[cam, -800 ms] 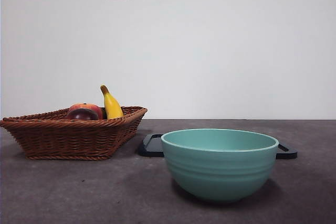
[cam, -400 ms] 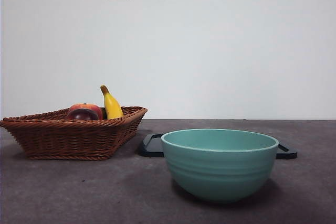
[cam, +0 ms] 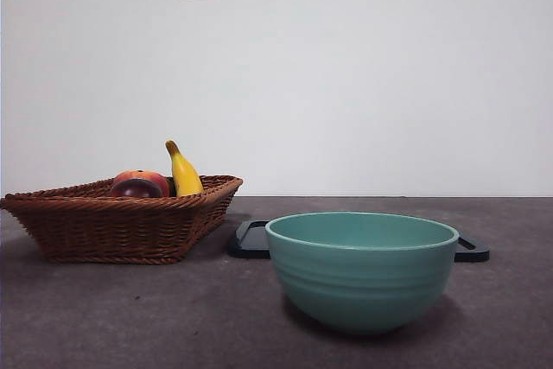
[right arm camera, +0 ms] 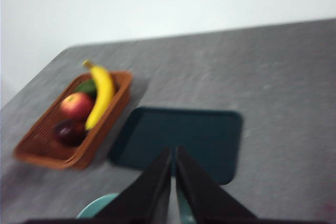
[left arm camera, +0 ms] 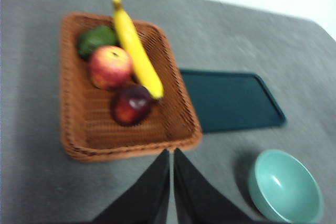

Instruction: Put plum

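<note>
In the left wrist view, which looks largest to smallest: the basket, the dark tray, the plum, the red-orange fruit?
1. The basket.
2. The dark tray, clearly smaller than the basket.
3. The red-orange fruit and the plum look nearly alike; the picture is blurred, so I do not rank them.

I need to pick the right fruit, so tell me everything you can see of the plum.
The plum is round, smooth and glossy, dark maroon-purple with a pale highlight on top. It lies inside the brown wicker basket, next to the red-orange fruit and at the lower end of the yellow banana, which looks to rest against it. From the front view only its top shows over the basket rim. Neither hand touches it.
</note>
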